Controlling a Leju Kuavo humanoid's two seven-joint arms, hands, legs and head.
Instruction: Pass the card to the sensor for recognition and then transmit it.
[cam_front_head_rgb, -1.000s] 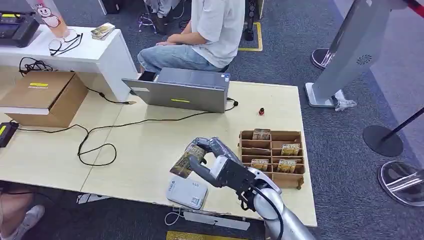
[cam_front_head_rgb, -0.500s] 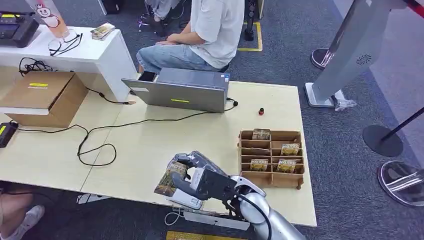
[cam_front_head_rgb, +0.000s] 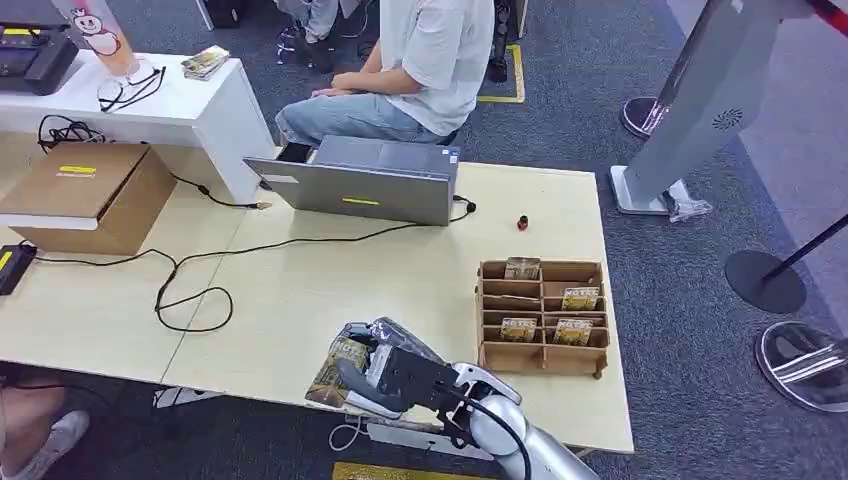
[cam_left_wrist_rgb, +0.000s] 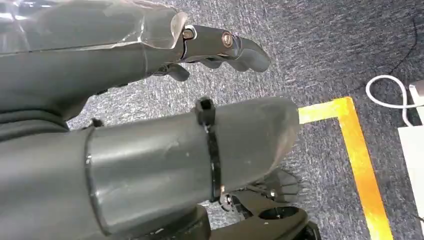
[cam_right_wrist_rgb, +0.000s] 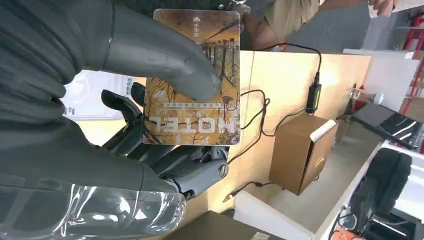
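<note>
A brown "HOTEL" card (cam_front_head_rgb: 334, 371) (cam_right_wrist_rgb: 192, 80) is pinched between the thumb and fingers of my right hand (cam_front_head_rgb: 397, 374) (cam_right_wrist_rgb: 75, 100). That hand hovers low at the table's front edge, right over the white sensor (cam_front_head_rgb: 362, 404), which it hides almost entirely. In the right wrist view a pale patch of the sensor (cam_right_wrist_rgb: 85, 97) lies behind the thumb. I cannot tell whether card and sensor touch. My left hand (cam_left_wrist_rgb: 160, 160) hangs over grey carpet, holding nothing, its fingers apart from the thumb.
A wooden card organizer (cam_front_head_rgb: 543, 315) with several cards stands right of my hand. Behind are a grey laptop (cam_front_head_rgb: 365, 180), a looping black cable (cam_front_head_rgb: 190, 290), a cardboard box (cam_front_head_rgb: 85, 195) and a seated person (cam_front_head_rgb: 400, 70). A white power strip (cam_front_head_rgb: 430, 440) hangs below the table edge.
My right hand carried the card down and leftward toward the table's front edge, from above the sensor's far side to directly over it, covering it.
</note>
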